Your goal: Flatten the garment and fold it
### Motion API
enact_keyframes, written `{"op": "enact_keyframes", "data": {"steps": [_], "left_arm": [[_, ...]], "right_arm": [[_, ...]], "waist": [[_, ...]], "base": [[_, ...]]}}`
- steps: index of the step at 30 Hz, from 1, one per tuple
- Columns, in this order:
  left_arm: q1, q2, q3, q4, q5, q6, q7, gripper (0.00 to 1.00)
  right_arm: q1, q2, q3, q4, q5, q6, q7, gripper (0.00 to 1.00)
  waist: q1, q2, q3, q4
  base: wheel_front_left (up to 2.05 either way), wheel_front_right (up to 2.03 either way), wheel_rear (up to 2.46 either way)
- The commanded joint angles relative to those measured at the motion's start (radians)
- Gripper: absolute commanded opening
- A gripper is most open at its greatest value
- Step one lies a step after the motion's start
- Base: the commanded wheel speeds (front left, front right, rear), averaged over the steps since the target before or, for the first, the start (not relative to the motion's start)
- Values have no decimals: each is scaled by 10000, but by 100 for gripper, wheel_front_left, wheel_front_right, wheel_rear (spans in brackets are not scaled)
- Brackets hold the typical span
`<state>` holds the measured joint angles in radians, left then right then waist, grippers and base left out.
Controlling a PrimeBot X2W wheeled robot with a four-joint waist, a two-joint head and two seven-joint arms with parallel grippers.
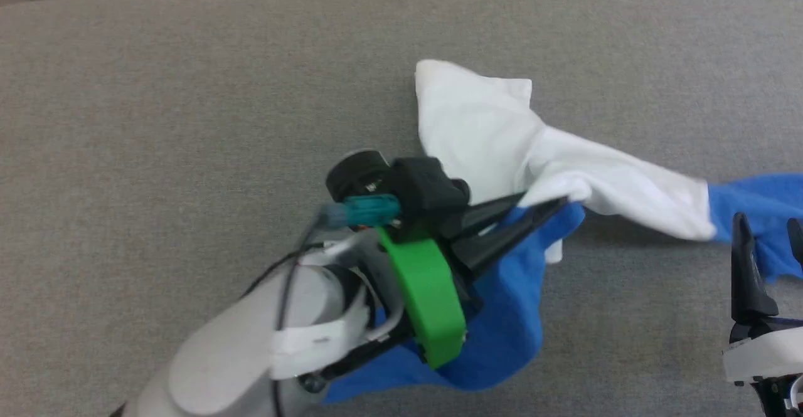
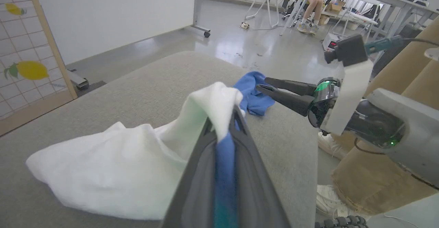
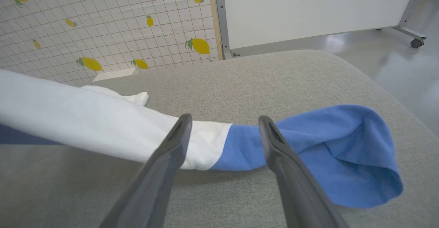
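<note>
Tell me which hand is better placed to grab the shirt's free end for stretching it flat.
Right. The left hand is shut on the garment's bunched middle, while the right hand is open and poised over the seam where white meets the blue sleeve, apparently touching nothing.

The surface (image 1: 188, 91) was a broad pad covered in grey woven cloth, with a rounded far edge and rounded corners. The garment (image 1: 489, 128) lay crumpled on it, right of the middle in the head view. Its white body (image 1: 464, 116) rested in a bunched heap toward the far side. From there a twisted white band ran off to the right and ended in a blue sleeve (image 3: 343, 152), which lay folded over on the grey cloth near the right edge. A second blue sleeve (image 1: 508, 316) spread toward the near edge. The cloth's middle stood raised off the surface.
</note>
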<state>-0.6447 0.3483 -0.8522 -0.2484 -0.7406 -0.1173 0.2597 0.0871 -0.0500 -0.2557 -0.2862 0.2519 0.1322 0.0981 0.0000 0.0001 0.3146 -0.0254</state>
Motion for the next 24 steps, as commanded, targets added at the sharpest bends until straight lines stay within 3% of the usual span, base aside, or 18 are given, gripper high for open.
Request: {"op": "enact_keyframes", "data": {"steps": [1, 4, 7, 8, 9, 10, 11, 15, 17, 24], "left_arm": [[116, 162, 346, -372, -225, 252, -3, 0], [282, 609, 1288, -400, -119, 1089, -289, 0], [403, 1161, 1716, 855, 561, 1625, -655, 0], [432, 1294, 1711, 1480, 824, 1716, -780, 8], [445, 1326, 1697, 1977, 998, 1774, -929, 29], [476, 1237, 1680, 2553, 1057, 1782, -1143, 88], [505, 1137, 1655, 2992, 1056, 1763, -1286, 100], [447, 650, 1497, 4287, 1101, 1544, -1945, 100], [311, 465, 1501, 4775, 1439, 1610, -2755, 100], [1312, 892, 1643, 3345, 2213, 3001, -3495, 100]], "right_arm": [[60, -3, 34, -26, 88, -15, 38, 100], [76, -3, 85, -72, 131, -15, 96, 100], [41, -3, 135, -116, 132, -15, 178, 100], [17, -3, 154, -130, 122, -15, 210, 100], [-4, -3, 168, -141, 107, -15, 237, 100], [-33, -3, 176, -151, 88, -15, 262, 100], [-52, -3, 182, -156, 66, -15, 287, 100], [-90, -3, 168, -169, 5, -15, 374, 100], [-44, -3, 193, -174, -60, -15, 499, 100], [175, -3, 222, -156, 16, -15, 609, 100]], "waist": [[0, -1, -144, 168], [0, -1, -49, 181], [0, -1, 152, 170], [0, -1, 230, 166], [0, -1, 291, 159], [0, -1, 345, 156], [0, -1, 382, 154], [0, -1, 416, 207], [0, -1, 212, 348], [0, -1, -222, 490]], "base": [[0, 0, 0], [0, 0, 0], [0, 0, 0], [0, 0, 0], [0, 0, 0], [0, 0, 0], [0, 0, 0], [0, 0, 0], [0, 0, 0], [0, 0, 0]]}}
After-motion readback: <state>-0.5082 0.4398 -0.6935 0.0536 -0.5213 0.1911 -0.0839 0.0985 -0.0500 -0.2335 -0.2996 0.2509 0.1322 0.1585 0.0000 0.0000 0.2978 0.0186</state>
